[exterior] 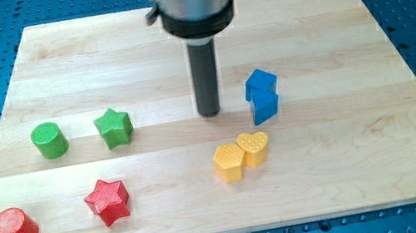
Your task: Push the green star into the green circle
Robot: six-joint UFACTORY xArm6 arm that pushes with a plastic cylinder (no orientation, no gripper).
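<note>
The green star (114,128) lies at the view's left, a short gap to the right of the green circle (49,140); the two are apart. My tip (209,114) rests on the board near the middle, well to the right of the green star and just left of the blue blocks (262,94). It touches no block.
A red circle (15,228) and a red star (108,201) lie at the view's bottom left. A yellow hexagon (229,162) and a yellow heart (254,148) touch each other below my tip. The wooden board (354,177) sits on a blue perforated table.
</note>
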